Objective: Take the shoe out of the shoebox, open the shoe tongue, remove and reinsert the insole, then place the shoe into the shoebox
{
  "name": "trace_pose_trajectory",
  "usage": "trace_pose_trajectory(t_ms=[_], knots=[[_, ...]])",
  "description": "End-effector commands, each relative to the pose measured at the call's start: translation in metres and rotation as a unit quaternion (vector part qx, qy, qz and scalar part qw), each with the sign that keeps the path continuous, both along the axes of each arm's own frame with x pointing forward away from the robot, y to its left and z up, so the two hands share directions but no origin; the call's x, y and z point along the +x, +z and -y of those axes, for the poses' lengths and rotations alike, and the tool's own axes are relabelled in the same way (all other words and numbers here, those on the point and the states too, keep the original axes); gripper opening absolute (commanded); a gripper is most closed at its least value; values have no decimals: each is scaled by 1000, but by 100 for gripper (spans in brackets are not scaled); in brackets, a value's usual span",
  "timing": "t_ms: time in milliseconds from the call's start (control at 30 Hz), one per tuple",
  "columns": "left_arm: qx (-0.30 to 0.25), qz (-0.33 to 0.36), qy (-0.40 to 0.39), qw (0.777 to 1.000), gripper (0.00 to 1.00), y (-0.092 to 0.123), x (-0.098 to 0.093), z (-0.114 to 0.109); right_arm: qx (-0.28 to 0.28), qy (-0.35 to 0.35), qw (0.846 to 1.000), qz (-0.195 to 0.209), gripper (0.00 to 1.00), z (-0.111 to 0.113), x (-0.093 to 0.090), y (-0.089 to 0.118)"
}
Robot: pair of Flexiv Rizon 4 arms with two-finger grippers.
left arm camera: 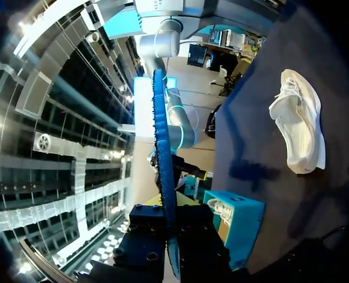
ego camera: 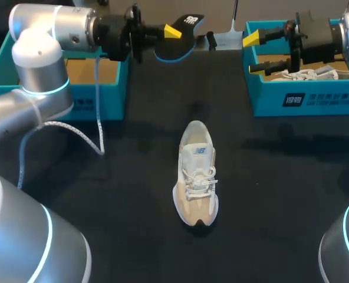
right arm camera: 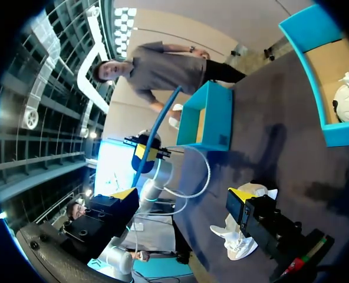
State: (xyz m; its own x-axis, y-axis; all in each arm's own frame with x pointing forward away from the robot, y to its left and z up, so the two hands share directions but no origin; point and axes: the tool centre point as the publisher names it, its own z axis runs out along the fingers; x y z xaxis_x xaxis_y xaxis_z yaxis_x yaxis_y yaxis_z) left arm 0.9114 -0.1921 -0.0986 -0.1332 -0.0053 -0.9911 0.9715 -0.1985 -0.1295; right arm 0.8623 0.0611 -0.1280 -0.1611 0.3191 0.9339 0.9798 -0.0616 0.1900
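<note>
A beige and white shoe (ego camera: 196, 174) stands upright on the black table (ego camera: 133, 177), toe toward me. My left gripper (ego camera: 171, 31) is high over the far edge, shut on a blue and black insole (ego camera: 185, 36). The left wrist view shows the insole (left arm camera: 161, 135) edge-on between the fingers, with the shoe (left arm camera: 298, 121) far off on the table. Beside the right shoebox (ego camera: 304, 97), my right gripper (ego camera: 252, 39) is open and holds nothing. In the right wrist view one open finger partly hides the shoe (right arm camera: 238, 243), and the held insole (right arm camera: 161, 121) shows beyond the other.
An open teal shoebox (ego camera: 74, 88) sits at the back left. The right shoebox holds another white shoe (ego camera: 307, 75). A white cable (ego camera: 74, 130) hangs from my left arm onto the table.
</note>
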Motion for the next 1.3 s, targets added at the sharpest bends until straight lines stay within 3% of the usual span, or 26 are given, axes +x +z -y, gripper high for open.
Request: trace_pose_trajectory(t_ms=[33, 267, 433, 767, 1300], knots=[[-1, -2, 0, 1000, 0, -3, 0, 2, 0, 0, 1000, 0, 100, -1, 0, 0], [9, 108, 8, 994, 0, -12, 0, 8, 0, 0, 1000, 0, 100, -1, 0, 0], [-8, 145, 19, 989, 0, -24, 0, 10, 0, 0, 1000, 0, 100, -1, 0, 0], [-15, 174, 45, 984, 0, -48, -2, 11, 0, 0, 1000, 0, 100, -1, 0, 0], [-37, 188, 98, 977, 0, -39, -6, 24, -14, -11, 1000, 2, 100, -49, 2, -8]])
